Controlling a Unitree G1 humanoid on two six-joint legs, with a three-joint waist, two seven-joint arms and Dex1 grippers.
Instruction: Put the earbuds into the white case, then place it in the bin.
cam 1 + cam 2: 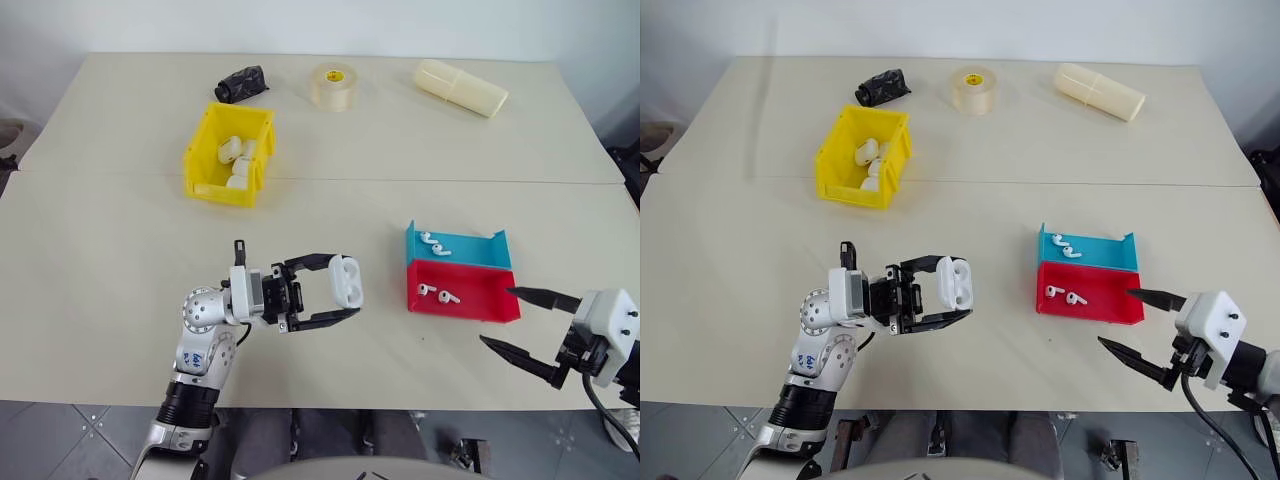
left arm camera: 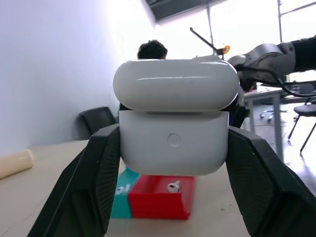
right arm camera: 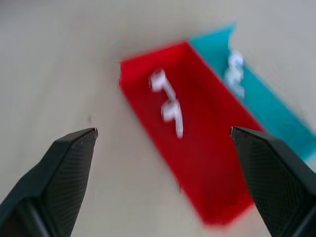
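My left gripper (image 1: 338, 287) is shut on the white case (image 1: 346, 281), holding it above the table's near middle; in the left wrist view the white case (image 2: 174, 121) sits between both fingers with its lid open. Two earbuds (image 1: 438, 293) lie in the red tray (image 1: 462, 292), and two more earbuds (image 1: 434, 243) lie in the teal tray (image 1: 458, 247). Off to the right of the red tray, my right gripper (image 1: 505, 320) stands open and empty. The yellow bin (image 1: 229, 153) sits at the far left and holds several white cases.
Along the far edge lie a black crumpled object (image 1: 241, 83), a roll of tape (image 1: 334, 86) and a long cream cylinder (image 1: 461, 88). A seam (image 1: 400, 180) runs across the table between two boards.
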